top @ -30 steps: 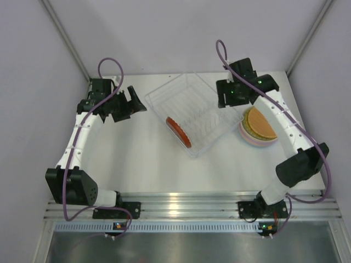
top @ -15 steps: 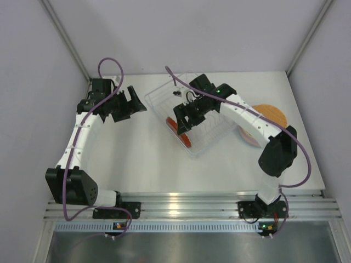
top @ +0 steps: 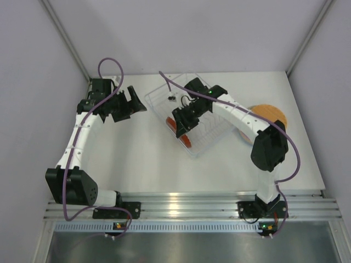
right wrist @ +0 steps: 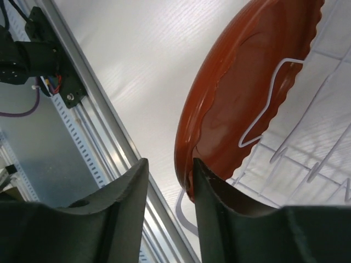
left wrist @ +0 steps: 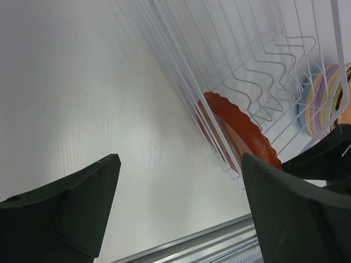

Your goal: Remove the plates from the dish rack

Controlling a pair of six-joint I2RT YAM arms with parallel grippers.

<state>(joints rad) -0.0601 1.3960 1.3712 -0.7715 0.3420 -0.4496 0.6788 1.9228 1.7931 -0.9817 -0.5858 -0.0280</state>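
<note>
Right gripper (right wrist: 169, 164): jaws partly open, a narrow gap between them. The scalloped rim of the red plate (right wrist: 247, 93) sits in that gap, close against one finger, with daylight between it and the other. Not clamped as far as I can see, and nothing is lifted.

The red plate stands on edge, tilted, at the near end of the dish rack (top: 155, 93). It is the only plate I can make out inside. A white wire divider (right wrist: 269, 100) crosses its face, so it is seated in a slot.

Beyond the rack, to the right on the table (top: 137, 159), lies the stack of plates (top: 271, 115) with an orange one on top, partly hidden by the right arm.

Left gripper (left wrist: 180, 159): jaws wide apart and empty, hanging just left of the rack and facing it.

Step in hand, as I read it: pinching the red plate's rim to pull it out.
- The bite looks shallow, so I would seat the rim deeper between the fingers before closing.
- Close squarely across the rim; a scalloped edge could roll out of a skewed pinch.
- Lift along the plane of the plate, up out of the slot, until it clears the wire, and only then swing right.
- The rack looks light and a snag could drag it, so go slowly at first.
</note>
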